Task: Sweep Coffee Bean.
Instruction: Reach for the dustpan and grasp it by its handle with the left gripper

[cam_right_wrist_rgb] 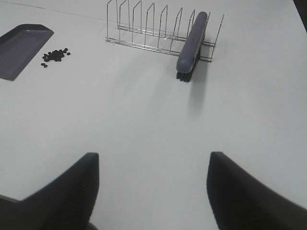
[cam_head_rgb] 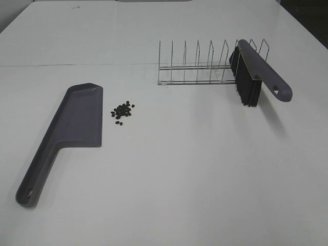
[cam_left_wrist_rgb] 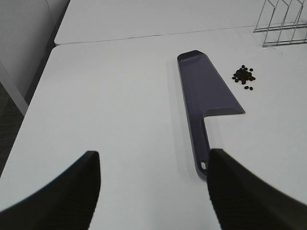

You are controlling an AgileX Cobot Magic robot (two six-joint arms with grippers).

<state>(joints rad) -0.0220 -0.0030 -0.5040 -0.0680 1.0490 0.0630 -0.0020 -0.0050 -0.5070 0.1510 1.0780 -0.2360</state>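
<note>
Dark-brown coffee bean (cam_head_rgb: 122,111) cluster on white table (cam_head_rgb: 179,179), just beside purple dustpan (cam_head_rgb: 77,120) blade, brush (cam_head_rgb: 256,72) propped in wire rack (cam_head_rgb: 195,69) well apart, L gripper (cam_left_wrist_rgb: 153,165) & R gripper (cam_right_wrist_rgb: 152,165) jaws spread, gripping nothing.

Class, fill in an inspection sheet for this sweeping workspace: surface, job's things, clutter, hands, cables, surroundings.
Surface: white table, with a seam across its far part.
Job's things: coffee beans in a loose cluster beside the purple dustpan, not touching it; brush leaning in the wire rack, bristles down.
Clutter: nothing seen.
Hands: left hand and right hand both open and empty, above the table.
Cables: nothing seen.
Surroundings: dark floor past the table's edge.
</note>
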